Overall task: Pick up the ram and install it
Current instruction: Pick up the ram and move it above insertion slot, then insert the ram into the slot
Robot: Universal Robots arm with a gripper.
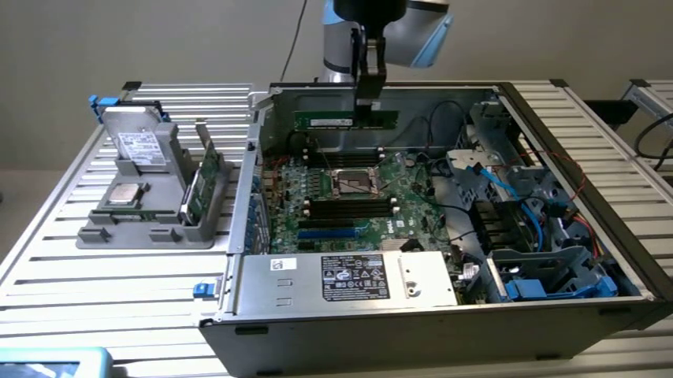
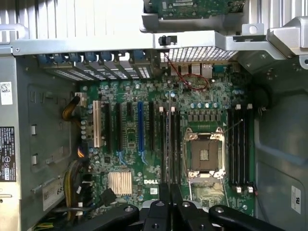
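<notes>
White "DELL" logo [image 2: 150,181] on the green motherboard [image 2: 130,144], beside the silver heatsink [image 2: 120,183]

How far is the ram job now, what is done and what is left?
Done: the ram is picked up. In hand: the tool is shut on it, above the motherboard inside the open case. Left: it sits in no memory slot yet.

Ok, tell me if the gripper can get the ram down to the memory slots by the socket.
Probably yes: the gripper holds the ram above the open case, and nothing covers the memory slots.
</notes>
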